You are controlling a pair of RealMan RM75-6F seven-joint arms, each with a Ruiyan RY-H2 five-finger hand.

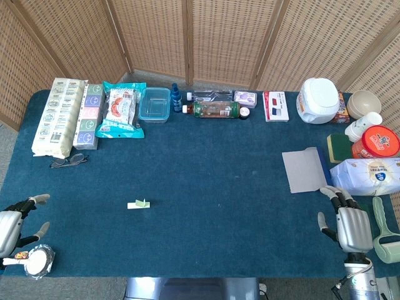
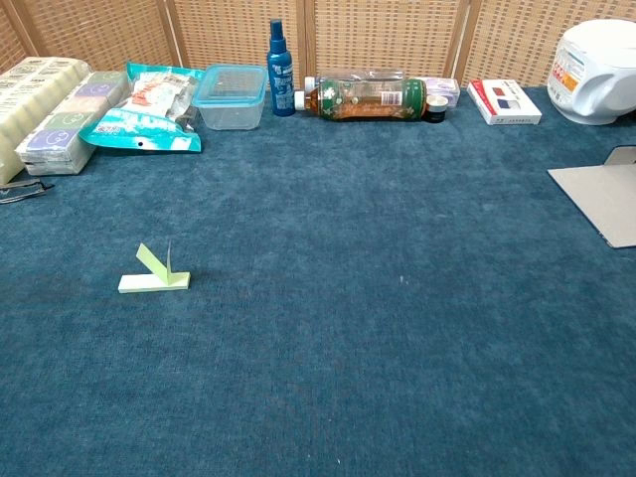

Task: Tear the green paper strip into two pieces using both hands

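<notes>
1. Head view, hands: left hand (image 1: 14, 226) sits at the near-left table edge, fingers spread apart, holding nothing; fingertips rest on the cloth or are raised over it, can't tell which. A small round silver object (image 1: 39, 259) lies just below it, touching or not unclear.
2. Head view: right hand (image 1: 350, 226) is at the near-right edge, back up, fingers loosely extended and apart, grasping nothing. A pale green roller-type tool (image 1: 387, 240) lies just to its right.
3. Head view, task item: green paper strip (image 1: 138, 204) lies on the blue felt-like tablecloth (image 1: 212, 181), near-left of centre, well apart from both hands, closer to the left one. It's folded, w/ a short flap standing up.
4. Head view, containers: clear plastic box (image 1: 154, 104) w/ blue rim at the back looks empty. Brown-liquid bottle (image 1: 215, 110) lies on its side beside it. Beige bowl (image 1: 363, 102) at far right; contents can't be seen. Red-lidded tub (image 1: 376, 142) and white tissue pack (image 1: 369, 176) sit on the right, w/ a flat grey sheet (image 1: 304, 170) beside them.
5. Chest view: neither hand shows. Strip (image 2: 155, 276) lies flat on the nappy cloth, one end bent upward in a thin V. Clear box (image 2: 231, 96), upright blue spray bottle (image 2: 282, 55) and the lying bottle (image 2: 363, 98) line the back in front of the woven wicker screen (image 2: 378, 30).
</notes>
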